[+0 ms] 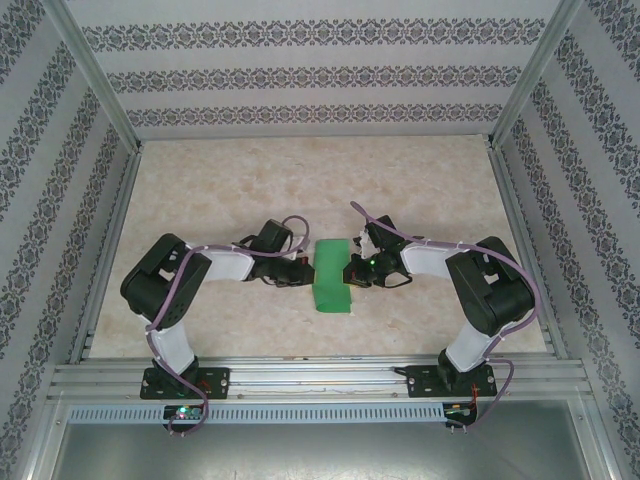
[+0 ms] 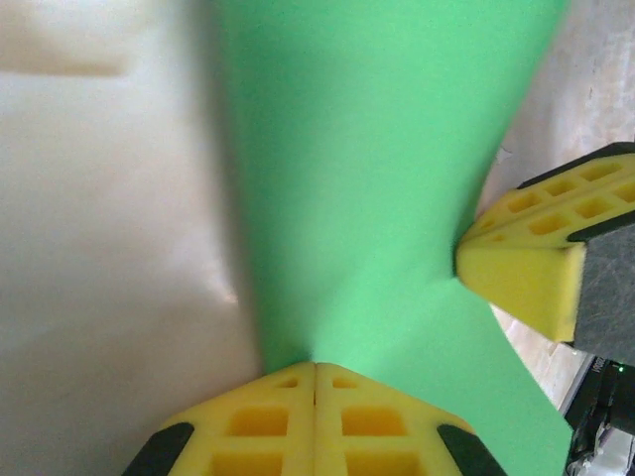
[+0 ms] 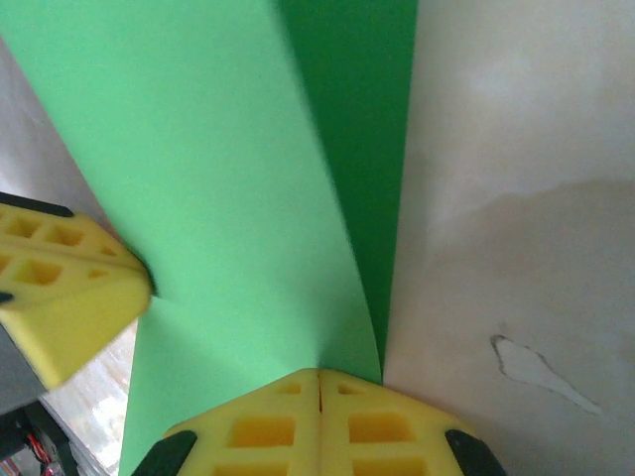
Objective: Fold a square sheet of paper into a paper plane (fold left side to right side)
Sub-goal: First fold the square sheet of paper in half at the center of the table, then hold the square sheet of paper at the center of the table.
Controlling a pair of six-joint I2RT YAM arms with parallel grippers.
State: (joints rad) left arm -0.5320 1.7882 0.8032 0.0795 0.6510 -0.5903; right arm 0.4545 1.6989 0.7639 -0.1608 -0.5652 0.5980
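- Yellow pads of my left claw (image 2: 316, 385) sit closest to the lens, clenched tip to tip on an edge of the square sheet of paper (image 2: 377, 169), which puckers right where they bite.
- Same deal with my right claw (image 3: 318, 387): it's clamped on the sheet at its own tips, so both claws are grasping green paper and facing each other across it.
- From the left claw, the sheet spreads straight ahead and off to its right. The right claw's pads are ahead and to the right too, biting the same paper.
- From above, the sheet looks like a narrow strip between the two claws, its long axis running away from my bases, crosswise to both claws' reach.
- Ahead of the right claw a lighter flap curls over a darker layer, so I'd guess the sheet is bowed up off the counter (image 3: 516, 198) rather than lying flat.
- My take: the left claw has the side that needs to travel, and the carry goes across that long axis toward the right claw. Neither claw is nearer, since both are on it.
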